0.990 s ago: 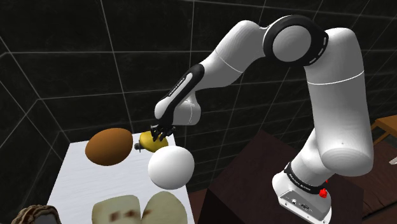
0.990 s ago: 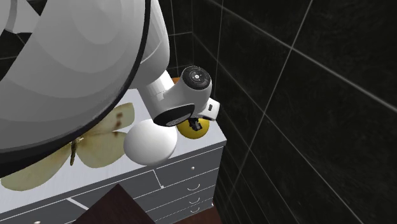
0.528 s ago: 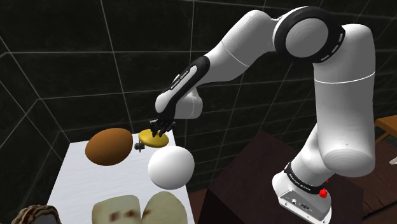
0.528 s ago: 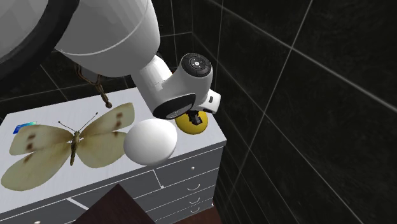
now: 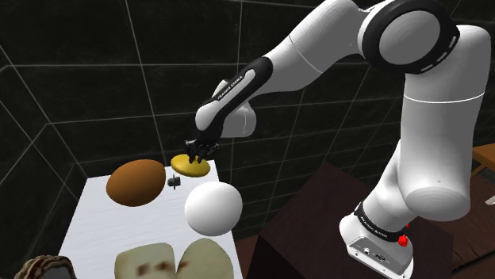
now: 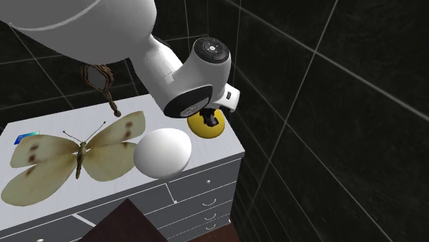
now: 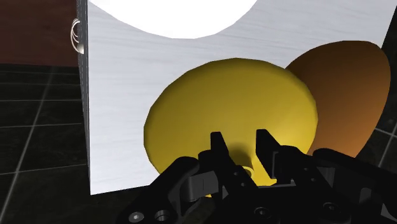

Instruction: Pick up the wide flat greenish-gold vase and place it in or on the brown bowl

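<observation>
Gripper (image 5: 197,149) fingers are pinched shut on the yellow vase (image 5: 190,165)'s skinny neck, hoisted over the dresser (image 5: 99,230) corner beside the brown bowl (image 5: 136,182); looks rigid, smooth, probably slippy, so the neck's the sensible grab spot.

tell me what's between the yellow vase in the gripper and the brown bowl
In the shoulder view, a small dark object that I cannot identify sits on the white tabletop between the vase and the brown bowl.
</observation>
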